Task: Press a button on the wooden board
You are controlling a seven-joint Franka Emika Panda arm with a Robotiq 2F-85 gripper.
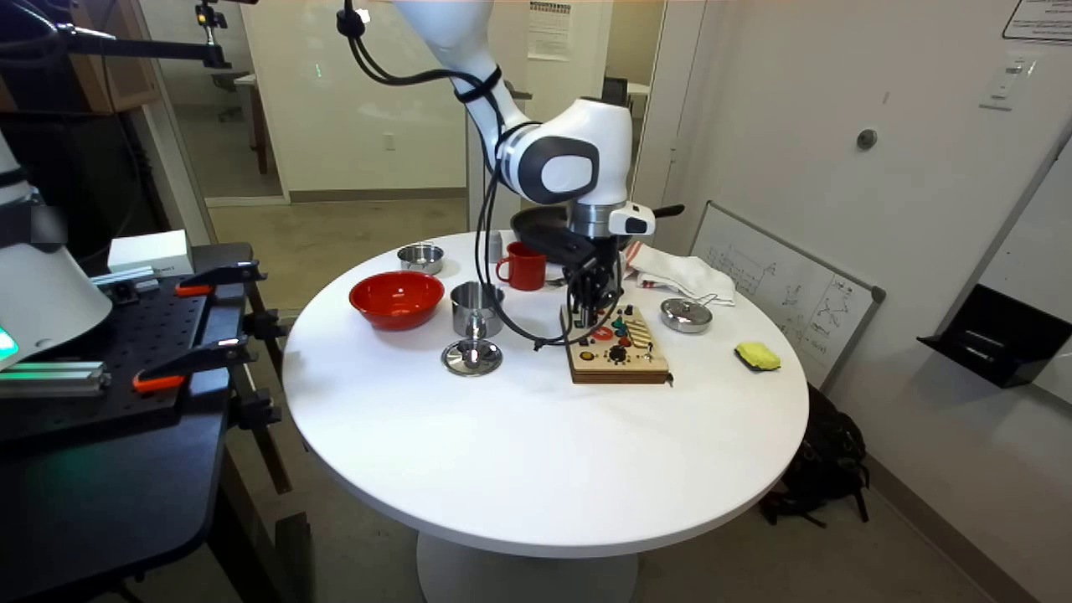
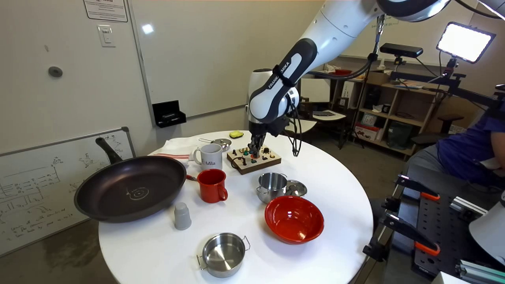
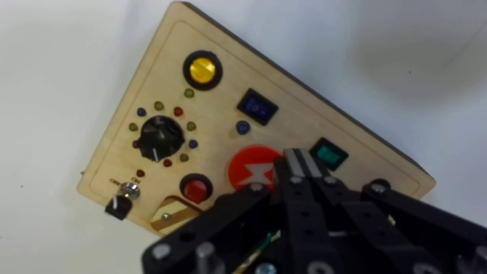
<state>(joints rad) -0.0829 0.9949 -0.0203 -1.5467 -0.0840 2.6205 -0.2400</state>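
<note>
The wooden board (image 1: 645, 360) lies flat on the white table, and it also shows in an exterior view (image 2: 270, 159). In the wrist view the board (image 3: 220, 110) carries a yellow round button (image 3: 202, 70), a red button (image 3: 196, 190), a blue rocker switch (image 3: 258, 107), a green rocker switch (image 3: 328, 154), a black dial (image 3: 161, 137) and a red disc (image 3: 247, 163). My gripper (image 3: 302, 163) points down over the board, shut with nothing between the fingertips. The tips appear between the red disc and the green switch; whether they touch is unclear. The gripper hides the board's lower part.
A steel pot (image 1: 477, 310), its lid (image 1: 472, 358), a red bowl (image 1: 396, 300) and a red mug (image 1: 526, 268) stand beside the board. A white mug (image 2: 210, 156), a towel (image 1: 682, 275), a lidded pan (image 1: 686, 315), a sponge (image 1: 758, 356) and a frying pan (image 2: 132, 185) are around.
</note>
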